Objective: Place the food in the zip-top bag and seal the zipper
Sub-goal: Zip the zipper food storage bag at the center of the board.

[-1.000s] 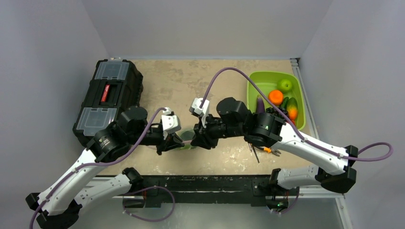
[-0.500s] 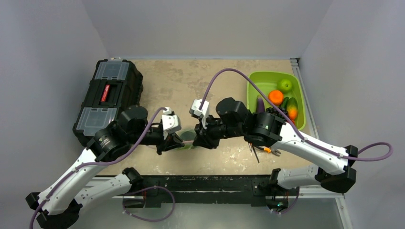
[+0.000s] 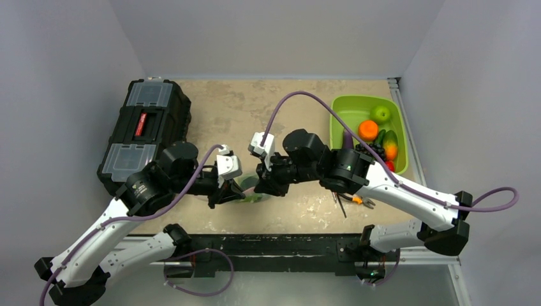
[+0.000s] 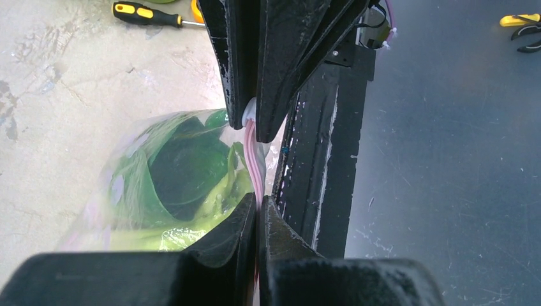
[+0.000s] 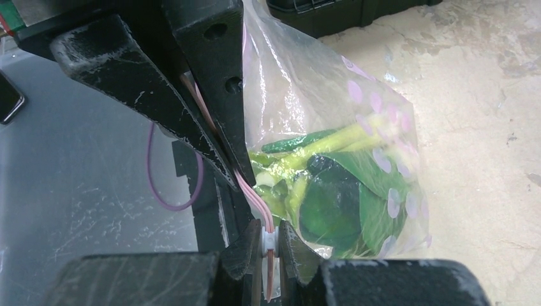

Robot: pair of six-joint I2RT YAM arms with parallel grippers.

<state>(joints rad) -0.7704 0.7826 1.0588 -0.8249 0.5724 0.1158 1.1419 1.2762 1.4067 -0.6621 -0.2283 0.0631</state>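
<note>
The clear zip-top bag [image 5: 383, 127] hangs between my two grippers just above the table's near edge; from the top it shows as a green patch [image 3: 252, 194]. The leafy green food [image 5: 332, 197] lies inside it, and shows in the left wrist view too [image 4: 185, 172]. My left gripper [image 4: 257, 207] is shut on one end of the pink zipper [image 4: 252, 159]. My right gripper [image 5: 269, 245] is shut on the white slider [image 5: 268, 236] riding the zipper [image 5: 255, 194], close to the left gripper's fingers [image 5: 210, 95]. In the top view the left gripper [image 3: 233, 189] and right gripper [image 3: 261, 185] almost meet.
A black toolbox [image 3: 145, 131] stands at the left. A lime-green bin [image 3: 357, 99] at the back right holds an orange fruit [image 3: 368, 129], a green fruit [image 3: 381, 113] and a purple eggplant [image 3: 348, 139]. Pliers [image 3: 354, 201] and a yellow-handled screwdriver [image 4: 147, 14] lie on the table.
My right gripper has slid left along the zipper toward the left gripper, and the gap between them has narrowed. The left arm has held still.
</note>
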